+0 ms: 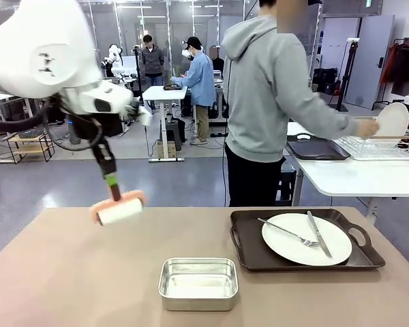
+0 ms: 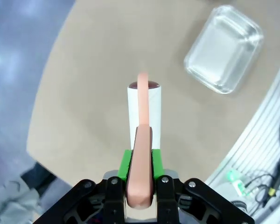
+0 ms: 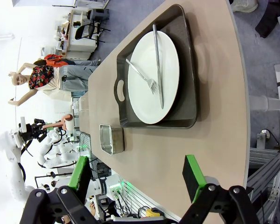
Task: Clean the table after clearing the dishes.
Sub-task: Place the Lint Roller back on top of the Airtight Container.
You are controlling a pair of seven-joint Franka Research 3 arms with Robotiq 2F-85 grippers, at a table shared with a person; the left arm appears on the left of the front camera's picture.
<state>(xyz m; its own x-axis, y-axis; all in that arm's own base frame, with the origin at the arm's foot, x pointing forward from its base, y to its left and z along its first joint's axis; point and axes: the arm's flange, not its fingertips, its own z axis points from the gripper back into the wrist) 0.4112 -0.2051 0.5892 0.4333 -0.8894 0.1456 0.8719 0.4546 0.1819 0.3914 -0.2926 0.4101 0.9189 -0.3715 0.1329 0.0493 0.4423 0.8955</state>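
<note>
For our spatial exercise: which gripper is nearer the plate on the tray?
Right. The right gripper faces the plate ahead; the left gripper, holding a roller, hangs far left of it, past the pan.

Matt beige table (image 1: 68, 272), shiny steel pan (image 1: 198, 285), glossy white plate (image 1: 286, 249), dark matt tray (image 1: 249, 249)

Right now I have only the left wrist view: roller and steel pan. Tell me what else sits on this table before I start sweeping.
Observer: A dark tray sits on the robot's right of the steel pan, carrying a white plate with a fork and a knife.
Operator: Report where the person is.
Observer: The person stands at the far side, turned away, holding another plate at a rack on a white table.
Operator: Give me the right gripper.
Observer: The right gripper hangs open and empty, facing that tray.
</note>
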